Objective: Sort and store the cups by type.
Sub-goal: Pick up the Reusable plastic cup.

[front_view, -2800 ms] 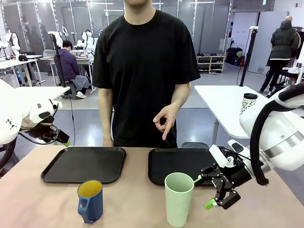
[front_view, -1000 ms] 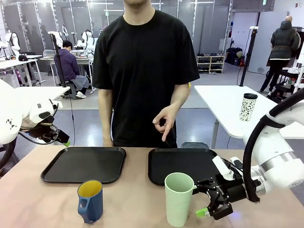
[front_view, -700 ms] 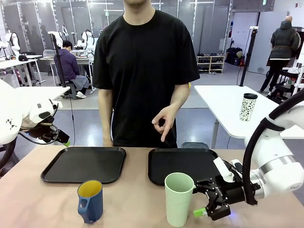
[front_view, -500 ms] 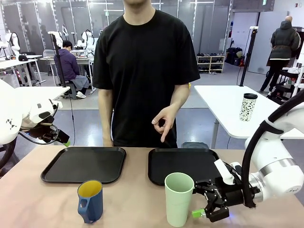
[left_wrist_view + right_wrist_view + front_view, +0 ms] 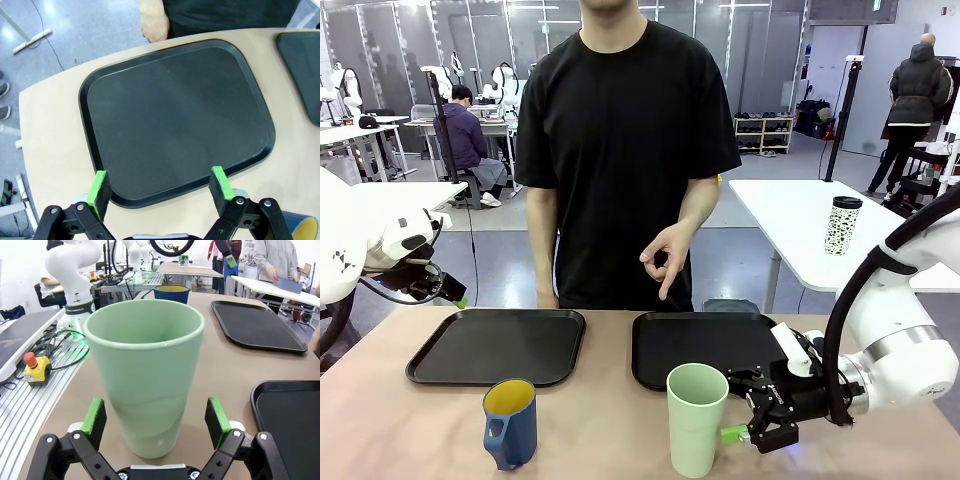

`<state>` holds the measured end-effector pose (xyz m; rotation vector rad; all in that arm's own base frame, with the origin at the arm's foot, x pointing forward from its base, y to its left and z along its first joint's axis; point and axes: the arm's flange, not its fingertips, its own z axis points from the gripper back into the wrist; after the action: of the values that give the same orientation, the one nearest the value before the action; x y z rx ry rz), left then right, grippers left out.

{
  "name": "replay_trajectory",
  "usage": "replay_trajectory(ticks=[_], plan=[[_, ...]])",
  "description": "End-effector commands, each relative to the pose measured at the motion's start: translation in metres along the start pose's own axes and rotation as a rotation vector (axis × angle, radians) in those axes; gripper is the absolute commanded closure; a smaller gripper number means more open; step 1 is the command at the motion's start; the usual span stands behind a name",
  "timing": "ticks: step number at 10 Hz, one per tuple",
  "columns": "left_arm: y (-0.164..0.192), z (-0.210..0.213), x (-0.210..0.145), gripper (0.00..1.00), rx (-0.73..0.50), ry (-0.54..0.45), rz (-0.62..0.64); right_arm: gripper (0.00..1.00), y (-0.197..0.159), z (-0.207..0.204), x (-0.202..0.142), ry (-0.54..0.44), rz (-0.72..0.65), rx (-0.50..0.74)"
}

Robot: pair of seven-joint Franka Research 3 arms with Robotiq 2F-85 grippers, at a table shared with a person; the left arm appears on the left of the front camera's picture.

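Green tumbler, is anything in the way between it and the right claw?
Nothing visible does. The right claw stands open facing the green tumbler, a green pad off each side of it.

The left arm and right arm were glossy white, a black cable looping over the right; the left gripper and right gripper were black (green pads). The person wore a black T-shirt.

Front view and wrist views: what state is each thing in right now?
mint-green tumbler: upright on table, not gripped.
blue mug: upright on table, untouched.
left tray: flat on table.
right tray: flat on table.
left gripper: open, raised near left tray.
right gripper: open, fingers either side of mint-green tumbler.
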<state>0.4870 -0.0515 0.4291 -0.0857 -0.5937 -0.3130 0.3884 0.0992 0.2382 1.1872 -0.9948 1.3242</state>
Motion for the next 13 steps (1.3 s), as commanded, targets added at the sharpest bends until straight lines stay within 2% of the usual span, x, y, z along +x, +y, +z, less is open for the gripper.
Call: replay_trajectory(ticks=[1, 7, 13], plan=[[0.0, 0.001, 0.001, 0.0, 0.003, -0.005, -0.002, 0.0, 0.007, -0.008, -0.029, -0.029, 0.024, -0.013], [0.0, 0.001, 0.001, 0.0, 0.003, -0.005, -0.002, 0.0, 0.004, -0.021, -0.027, -0.004, 0.009, 0.048], [0.0, 0.001, 0.001, 0.0, 0.003, -0.005, -0.002, 0.0, -0.008, -0.045, -0.031, -0.019, -0.006, 0.102]])
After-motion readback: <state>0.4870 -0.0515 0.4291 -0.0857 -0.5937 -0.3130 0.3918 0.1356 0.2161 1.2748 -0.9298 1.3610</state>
